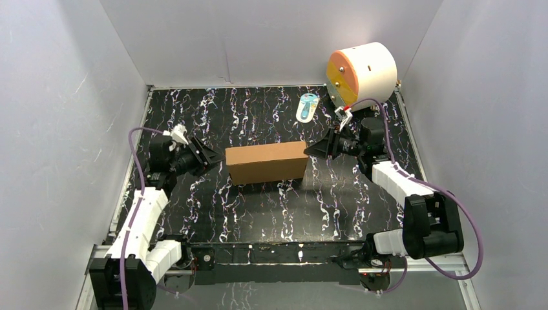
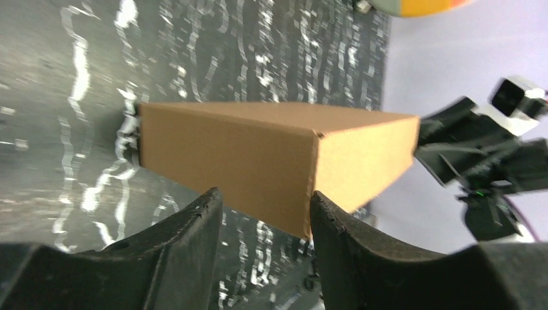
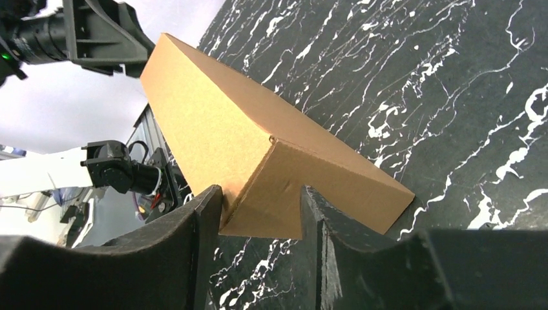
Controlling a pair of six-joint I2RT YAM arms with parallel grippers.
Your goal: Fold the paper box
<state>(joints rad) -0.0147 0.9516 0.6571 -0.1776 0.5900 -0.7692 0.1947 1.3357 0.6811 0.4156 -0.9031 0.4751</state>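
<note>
Paper box, look: the paper box [image 1: 266, 161] is plain brown cardboard, closed into a long, shallow rectangular block with sharp, straight edges. Its top and the long side facing the arm bases are smooth and unprinted.
Paper box, place: it lies flat on the black marbled table [image 1: 258, 213], well apart from the white-and-orange cylinder [image 1: 362, 72], to that cylinder's left and nearer the arm bases.
Left pincer: the left gripper [image 1: 214, 157] is at the box end farther from the cylinder. Its fingers [image 2: 197, 239] are spread, and a corner of the box shows beyond the gap. Whether they touch the cardboard cannot be told.
Right pincer: the right gripper [image 1: 311, 149] is at the box end nearer the cylinder. Its fingers [image 3: 194, 245] are spread, with an upright edge of the box in the gap and nothing pinched.
Counts: one box, one cylinder, two grippers, and one small blue-and-white packet [image 1: 307, 107] lying just left of the cylinder.
Hidden or unclear: the box's underside is out of sight. The left wrist view cuts the cylinder to an orange sliver at the top edge. The packet's print is too small to read. Small marks at the box's far end in the left wrist view are too blurred to make out.
</note>
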